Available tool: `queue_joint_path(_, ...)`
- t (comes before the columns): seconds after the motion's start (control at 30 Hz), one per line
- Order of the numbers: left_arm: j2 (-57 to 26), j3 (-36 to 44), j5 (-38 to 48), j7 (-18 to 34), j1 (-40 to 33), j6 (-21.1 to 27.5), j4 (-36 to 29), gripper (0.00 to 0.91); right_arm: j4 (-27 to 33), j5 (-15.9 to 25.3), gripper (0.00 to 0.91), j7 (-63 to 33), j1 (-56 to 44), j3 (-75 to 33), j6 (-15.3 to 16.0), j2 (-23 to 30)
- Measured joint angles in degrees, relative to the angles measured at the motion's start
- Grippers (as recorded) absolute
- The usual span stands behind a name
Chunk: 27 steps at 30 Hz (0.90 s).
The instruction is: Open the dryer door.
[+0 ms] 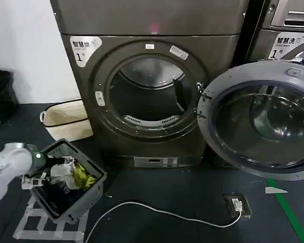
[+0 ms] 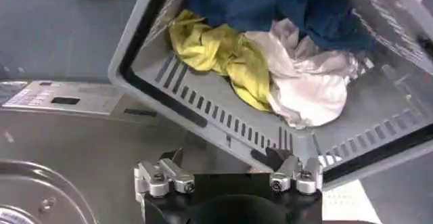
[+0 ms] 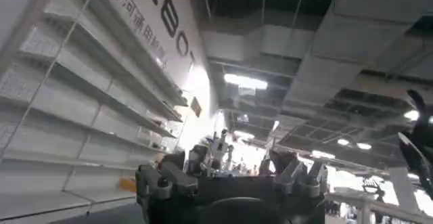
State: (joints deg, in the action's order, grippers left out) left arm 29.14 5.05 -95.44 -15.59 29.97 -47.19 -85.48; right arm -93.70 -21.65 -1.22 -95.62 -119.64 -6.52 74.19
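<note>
**Door already swung wide**

Left gripper (image 2: 226, 168) is hovering, fingers spread and empty, over the laundry basket (image 1: 93, 174). The dryer door (image 1: 261, 119) is hanging open at the dryer's (image 1: 157, 86) right, drum exposed; opening looks done.

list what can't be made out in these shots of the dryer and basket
- Dryer door: its right side is cut off by the head view's edge.
- Laundry basket: the left arm hides its near-left corner in the head view.
- Dryer drum: too dark to tell whether it holds anything.
</note>
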Motion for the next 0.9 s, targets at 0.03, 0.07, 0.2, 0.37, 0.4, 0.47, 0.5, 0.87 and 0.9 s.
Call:
queue_joint_path(0.03,0.48,0.71,0.12,-0.01,-0.94,0.0,0.76,0.907,0.08,0.02,0.907,0.0,0.04,0.0,-0.03,0.01)
queue_joint_path(0.07,1.01,1.4,0.32,-0.05,-1.87,0.0,1.5,0.907,0.11,0.02,0.907,0.01,0.08,0.02,-0.05,0.03)
queue_joint_path(0.2,2.92,4.0,0.28,-0.13,-5.4,0.0,4.6,0.907,0.03,0.0,0.907,-0.04,0.35,-0.1,-0.2,0.14)
queue_joint_path(0.37,3.67,6.43,1.11,-0.17,-8.83,0.01,7.17,0.907,0.02,0.05,0.907,-0.09,0.38,-0.41,0.01,0.29)
queue_joint_path(0.4,3.67,6.71,1.23,-0.18,-9.25,0.01,7.37,0.907,0.07,0.07,0.907,-0.09,0.38,-0.46,0.02,0.29)
queue_joint_path(0.47,3.76,7.15,1.25,-0.18,-9.88,0.01,7.7,0.907,0.15,0.1,0.907,-0.09,0.38,-0.46,0.0,0.3)
queue_joint_path(0.5,3.77,7.3,1.24,-0.18,-10.09,0.01,7.81,0.907,0.16,0.12,0.907,-0.08,0.38,-0.46,0.0,0.32)
queue_joint_path(0.87,3.75,7.72,0.95,-0.23,-11.1,0.0,8.28,0.907,0.05,0.17,0.907,0.05,0.37,-0.32,-0.05,0.53)
queue_joint_path(0.9,3.7,7.72,0.89,-0.24,-11.12,0.01,8.28,0.907,0.05,0.17,0.907,0.05,0.37,-0.32,-0.06,0.53)
